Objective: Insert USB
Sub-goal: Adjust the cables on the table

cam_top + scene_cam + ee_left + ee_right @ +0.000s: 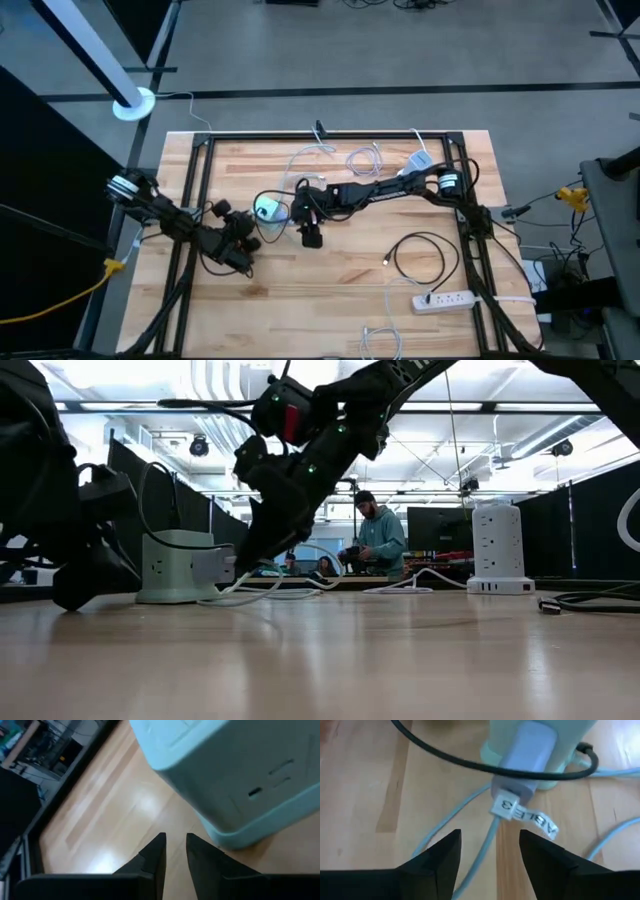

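Note:
A pale green power cube (266, 208) stands on the wooden table near its middle. A white USB plug (524, 755) sits in the cube's side, and its white cable with a "CABLE 3" label (522, 815) runs away across the wood. My right gripper (490, 837) is open just behind the plug, slanting down, with the cable passing under the gap between its fingers. A black cable (470, 762) crosses in front of the plug. My left gripper (175, 851) is at the cube's (235, 775) near-left side, low over the table, its fingers a narrow gap apart with nothing between them.
A white power strip (445, 298) and a black cable loop (420, 258) lie at the near right. Loose white cables (340, 158) and a white socket tower (497, 548) are toward the far edge. Black frame rails (190, 200) border the table. People (378, 540) are in the room behind.

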`<action>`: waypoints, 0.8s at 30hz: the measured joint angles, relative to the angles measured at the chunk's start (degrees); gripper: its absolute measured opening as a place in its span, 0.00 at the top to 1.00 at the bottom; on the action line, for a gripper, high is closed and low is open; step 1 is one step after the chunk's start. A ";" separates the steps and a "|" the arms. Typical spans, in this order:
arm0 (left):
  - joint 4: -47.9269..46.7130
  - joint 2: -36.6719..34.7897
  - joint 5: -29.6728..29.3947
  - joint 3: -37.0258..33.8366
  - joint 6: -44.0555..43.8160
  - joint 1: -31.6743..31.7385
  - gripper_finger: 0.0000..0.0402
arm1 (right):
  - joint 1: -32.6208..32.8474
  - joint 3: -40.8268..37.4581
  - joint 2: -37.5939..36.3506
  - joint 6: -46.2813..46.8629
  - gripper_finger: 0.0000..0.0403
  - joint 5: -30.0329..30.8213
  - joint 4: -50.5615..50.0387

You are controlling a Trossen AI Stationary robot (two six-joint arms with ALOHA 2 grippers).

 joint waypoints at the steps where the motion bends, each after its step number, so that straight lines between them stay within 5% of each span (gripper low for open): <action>1: -0.08 -0.03 -0.71 0.04 0.11 0.06 0.84 | 0.00 0.00 0.03 0.07 0.55 0.01 0.45; 14: 1.38 -0.07 -3.16 0.06 1.20 0.34 0.84 | 0.00 0.00 -0.43 0.31 0.81 4.09 1.63; 20: 13.75 -0.07 -4.28 -0.16 17.27 0.54 0.84 | 0.00 -0.17 -0.58 -0.36 0.95 4.01 0.08; 24: 14.99 -0.16 -3.69 -0.16 19.48 1.43 0.84 | 0.00 -0.20 -0.62 -1.13 0.97 3.96 0.12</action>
